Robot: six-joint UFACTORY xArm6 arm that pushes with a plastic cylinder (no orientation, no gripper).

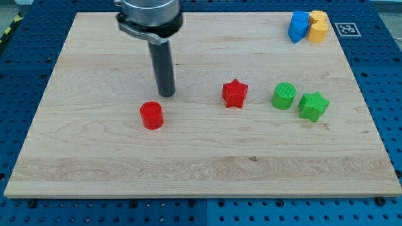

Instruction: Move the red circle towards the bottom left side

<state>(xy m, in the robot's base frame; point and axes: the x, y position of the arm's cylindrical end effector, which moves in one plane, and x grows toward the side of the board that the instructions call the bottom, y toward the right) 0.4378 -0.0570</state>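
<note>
Counter [94,176], a pale wood board, fills most of the view and carries everything; the blue pegged base [389,88] shows round its edges. Next in size is the dark rod coming down from the arm's head at the view's top. The tip [166,95] rests on the wood just above and slightly right of the red circle [151,115], near it but w/ a thin gap, not touching as far as can be told. No fingers on this rig, so nothing to spread or clamp; the rod is the only tool.

That placement looks deliberate: the target direction is bottom left, so the tip sits on the opposite, upper-right side of the red circle, ready to shove it diagonally across bare wood. Probably the approach step, push not yet begun.

Relative to the red circle: the red star [235,93] lies well to the right and a bit higher, off the push line. Further right the green circle [284,96] and green star [313,105] sit just beside each other. Far off at the top right corner a blue block [297,27] and a yellow block [318,26] cluster together, shapes unclear. None stand in the way.
</note>
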